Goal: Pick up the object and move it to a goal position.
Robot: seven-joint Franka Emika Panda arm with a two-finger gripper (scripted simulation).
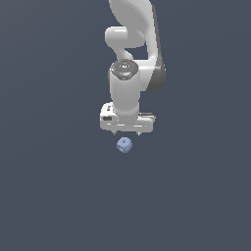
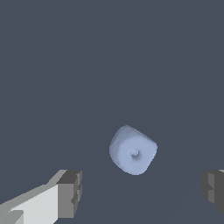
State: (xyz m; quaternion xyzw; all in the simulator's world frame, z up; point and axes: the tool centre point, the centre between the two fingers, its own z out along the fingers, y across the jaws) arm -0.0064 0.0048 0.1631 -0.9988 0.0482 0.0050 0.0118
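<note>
White Panda arm [image 1: 130, 73] hangs down the middle of the exterior view, wrist pointing at the flat dark slate-blue bench [image 1: 54, 196]. End effector [image 1: 127, 133] is released: two short fingertips poke out under the white hand body, spread wide with nothing between them. In the wrist view the end effector [image 2: 142, 192] shows both dark grey finger pads [image 2: 70, 192] far apart at the frame edges, gap between them clear.

The object [image 1: 124, 144], a tiny pale periwinkle-blue rounded cube, sits on the bench just below the fingertips in the exterior view, not touching them, roughly centred under the hand. Wrist view shows the same cube [image 2: 132, 149] tilted, one face toward the camera with a round dimple in its middle. It lies between the two pads' lines but ahead of them, apart from both.
</note>
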